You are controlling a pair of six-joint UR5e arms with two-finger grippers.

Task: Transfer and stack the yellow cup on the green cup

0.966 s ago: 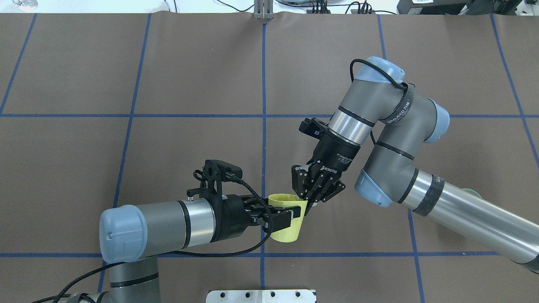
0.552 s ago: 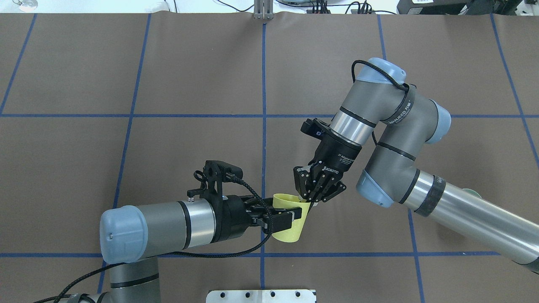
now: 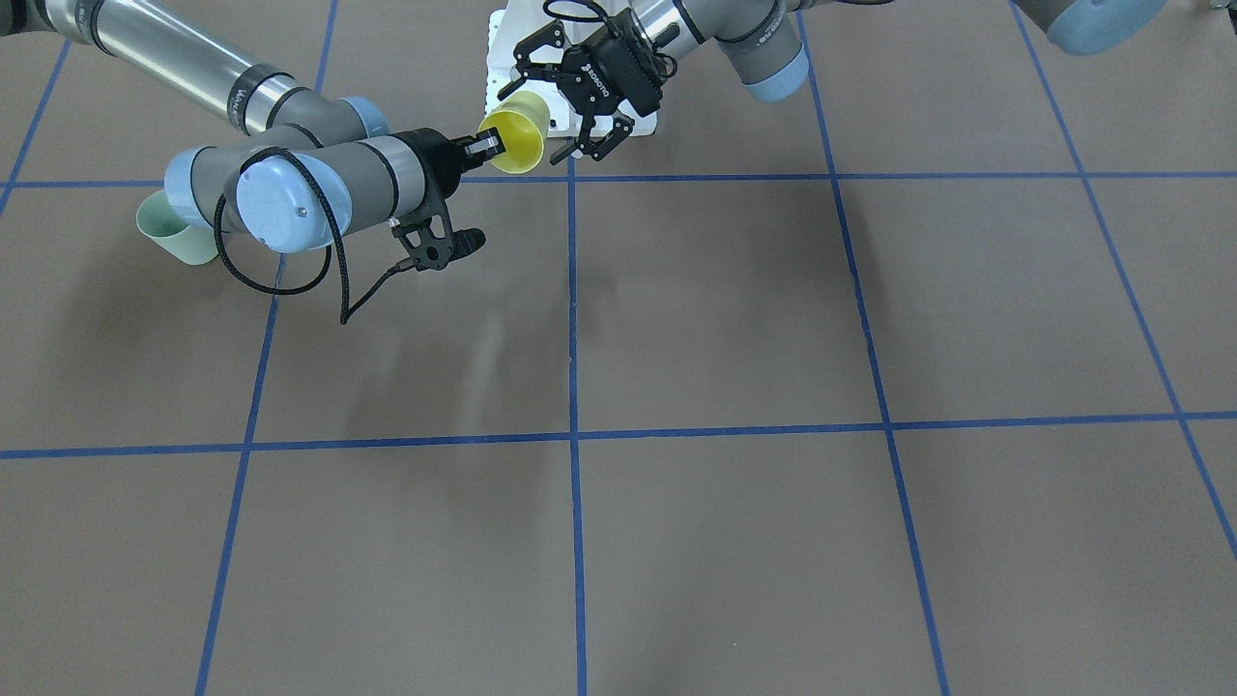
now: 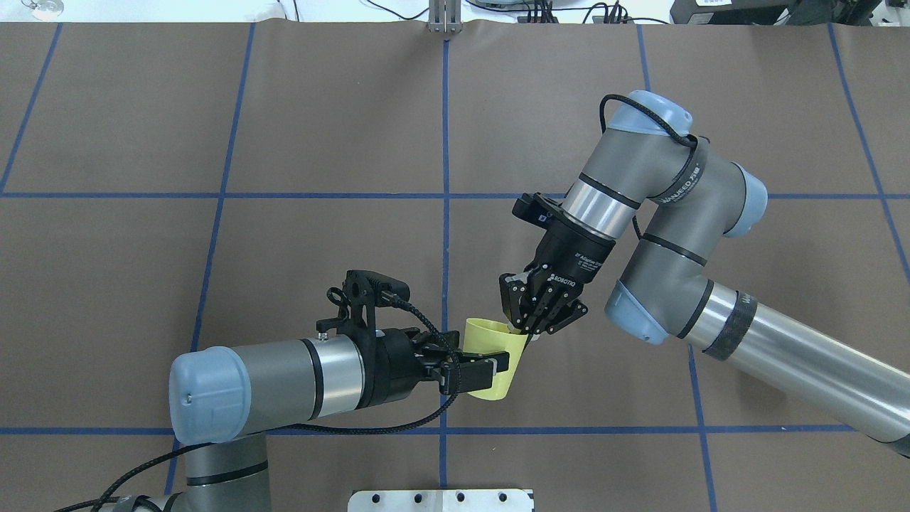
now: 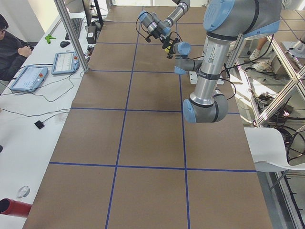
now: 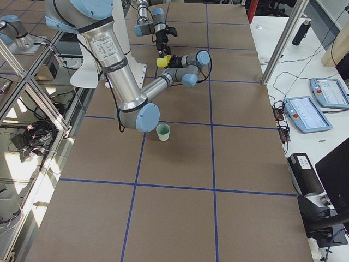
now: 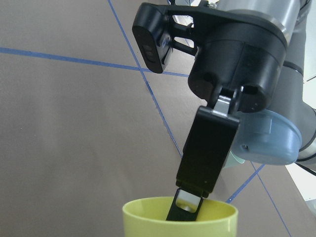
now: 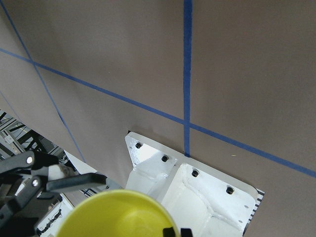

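Mid-handover: right gripper (image 4: 525, 333) pinches yellow cup (image 4: 501, 384) by its rim; left gripper (image 4: 483, 348) jaws spread around it. Next: carry over green cup (image 6: 163, 132).

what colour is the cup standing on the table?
The green cup is pale mint, plain; clearest in the exterior right view.

The green cup (image 3: 174, 240) partly hidden behind right arm (image 3: 290, 198); yellow cup (image 7: 143, 219) cropped at both wrist views' bottom

Blue tape lines (image 4: 445, 128) grid the brown desk (image 4: 320, 114), a white bolted plate (image 4: 441, 499) at its edge. 2 tablets (image 5: 28, 78) lie near a seated person (image 5: 10, 50).
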